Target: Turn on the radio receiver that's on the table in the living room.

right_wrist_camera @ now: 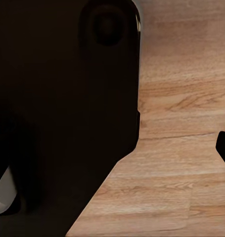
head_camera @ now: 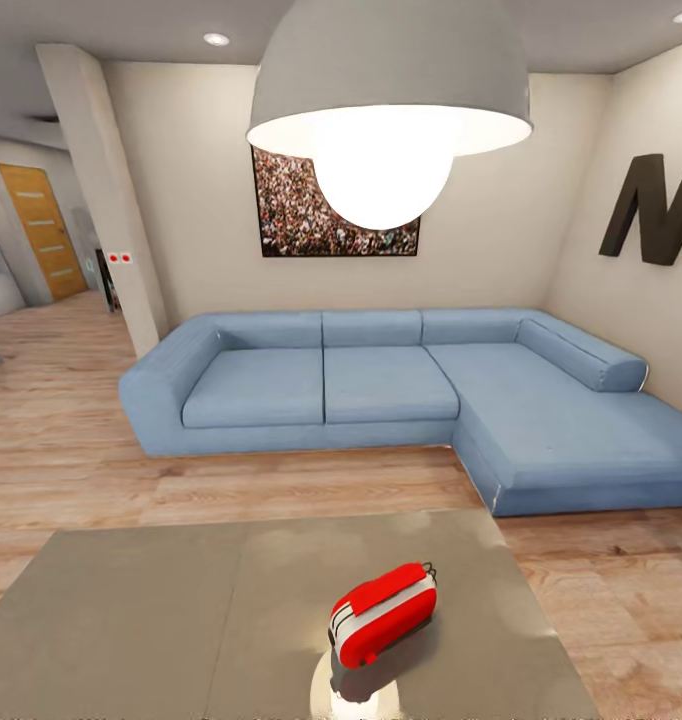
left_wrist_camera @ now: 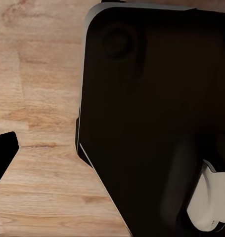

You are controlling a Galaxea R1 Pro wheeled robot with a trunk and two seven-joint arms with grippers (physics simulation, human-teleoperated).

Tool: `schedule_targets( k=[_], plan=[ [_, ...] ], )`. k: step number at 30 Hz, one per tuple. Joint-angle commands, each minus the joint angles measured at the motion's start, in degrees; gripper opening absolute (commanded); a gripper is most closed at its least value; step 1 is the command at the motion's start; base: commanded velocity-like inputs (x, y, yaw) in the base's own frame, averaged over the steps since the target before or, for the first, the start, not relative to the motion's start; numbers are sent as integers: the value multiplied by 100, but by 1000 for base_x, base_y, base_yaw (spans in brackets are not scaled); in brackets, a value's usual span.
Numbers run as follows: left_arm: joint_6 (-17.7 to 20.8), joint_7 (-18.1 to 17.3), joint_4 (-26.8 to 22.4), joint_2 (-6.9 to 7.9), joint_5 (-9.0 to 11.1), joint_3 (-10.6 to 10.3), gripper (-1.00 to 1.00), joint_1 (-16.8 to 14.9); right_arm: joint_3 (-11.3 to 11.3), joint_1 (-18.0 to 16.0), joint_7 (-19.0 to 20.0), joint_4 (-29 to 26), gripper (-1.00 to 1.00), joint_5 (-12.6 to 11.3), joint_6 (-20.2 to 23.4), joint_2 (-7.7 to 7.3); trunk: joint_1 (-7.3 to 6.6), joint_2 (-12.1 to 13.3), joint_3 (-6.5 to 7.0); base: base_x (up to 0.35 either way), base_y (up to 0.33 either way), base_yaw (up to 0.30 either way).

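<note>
Radio receiver (head_camera: 382, 613), bright red, lies tilted on the glossy grey worktop (head_camera: 151, 610), right of its centre seam, with the blue sofa (head_camera: 401, 390) beyond on the wood floor (head_camera: 71, 440). Both wrist views show dark robot body over floorboards; I cannot tell how either arm's jaws stand.

A home living room: blue corner sofa (head_camera: 411, 390), crowd picture (head_camera: 321, 215), dome pendant lamp (head_camera: 389, 85).

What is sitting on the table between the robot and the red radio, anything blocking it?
Nothing visible does. The radio receiver lies alone on the grey table, toward its near edge, with bare tabletop around it. The blue sofa is beyond the table. Both wrist views look down at wood floor, so the arms' approach path can't be judged.
</note>
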Motion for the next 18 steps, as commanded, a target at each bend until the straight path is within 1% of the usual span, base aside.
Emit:
schedule_targets(
  k=[1, 18],
  plan=[
    [0, 0, 0, 0, -2, 0, 100, 0, 0, 0, -1, 0, 100, 0, 0, 0, 0, 0, -10, 0, 0, 0],
    [0, 0, 0, 0, 0, -1, 100, 0, 0, 1, -1, -1, 100, 0, 0, 0, 0, 0, -168, 0, 0, 0]
  ],
)
